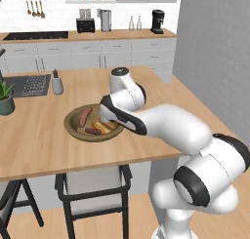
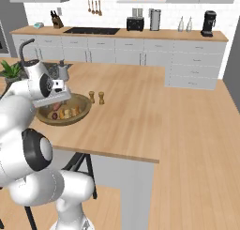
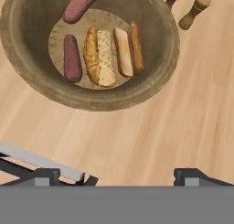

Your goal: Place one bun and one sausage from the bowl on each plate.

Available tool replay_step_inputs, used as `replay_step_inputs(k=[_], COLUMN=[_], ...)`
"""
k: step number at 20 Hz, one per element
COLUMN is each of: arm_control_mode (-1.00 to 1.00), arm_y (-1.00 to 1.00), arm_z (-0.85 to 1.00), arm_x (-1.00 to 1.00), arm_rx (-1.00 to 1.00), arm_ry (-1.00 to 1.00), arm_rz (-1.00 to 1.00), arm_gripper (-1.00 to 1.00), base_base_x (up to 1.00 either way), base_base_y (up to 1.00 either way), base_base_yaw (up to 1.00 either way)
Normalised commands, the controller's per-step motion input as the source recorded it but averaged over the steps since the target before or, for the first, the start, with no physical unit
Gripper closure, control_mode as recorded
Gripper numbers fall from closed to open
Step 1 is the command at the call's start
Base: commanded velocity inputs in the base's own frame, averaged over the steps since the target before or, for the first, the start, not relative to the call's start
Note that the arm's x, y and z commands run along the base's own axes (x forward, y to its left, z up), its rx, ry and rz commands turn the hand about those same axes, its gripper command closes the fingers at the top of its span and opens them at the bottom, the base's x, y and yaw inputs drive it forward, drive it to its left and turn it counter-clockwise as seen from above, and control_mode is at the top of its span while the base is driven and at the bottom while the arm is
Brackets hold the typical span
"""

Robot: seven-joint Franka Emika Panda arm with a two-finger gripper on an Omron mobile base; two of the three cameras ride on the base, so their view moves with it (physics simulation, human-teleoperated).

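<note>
The brown wooden bowl (image 3: 27,58) rests on the wooden island counter and shows in all three views (image 1: 71,125) (image 2: 83,111). Inside it lie two reddish-brown sausages (image 3: 72,57) (image 3: 84,3) and two split buns (image 3: 99,49) (image 3: 128,47) side by side. My gripper (image 3: 119,176) hovers over bare counter just beside the bowl's rim. It is open, its fingertips (image 3: 45,175) stand wide apart and nothing is between them. From the left base view my hand (image 1: 122,118) covers the bowl's right edge. The plates are out of view.
Two small wooden shakers (image 3: 194,11) (image 2: 101,98) stand just past the bowl. A potted plant (image 1: 6,99), a sink (image 1: 29,84) and a soap dispenser (image 1: 57,83) are at the island's left. A stool (image 1: 93,184) is tucked under the counter's front edge.
</note>
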Motion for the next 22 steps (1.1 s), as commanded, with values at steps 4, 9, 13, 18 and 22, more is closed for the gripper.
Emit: replay_step_inputs(k=[4,9,13,18,22], arm_control_mode=[-1.0,-1.0,-1.0,-1.0,-1.0], arm_y=[0.0,0.01,0.08,0.11,0.1], arm_z=[-0.52,-0.59,-0.48,-0.47,-0.39], arm_x=[0.76,0.67,0.64,0.53,0.45], arm_rx=[-0.06,0.0,0.0,0.0,0.0], arm_ry=[0.0,0.0,0.0,0.0,0.0], arm_rz=[0.01,0.08,0.09,0.06,0.06], arm_gripper=[-1.0,-1.0,-1.0,-1.0,-1.0], base_base_x=[0.0,0.0,0.0,0.0,0.0], base_base_y=[0.0,0.0,0.0,0.0,0.0], base_base_yaw=[0.0,0.0,0.0,0.0,0.0])
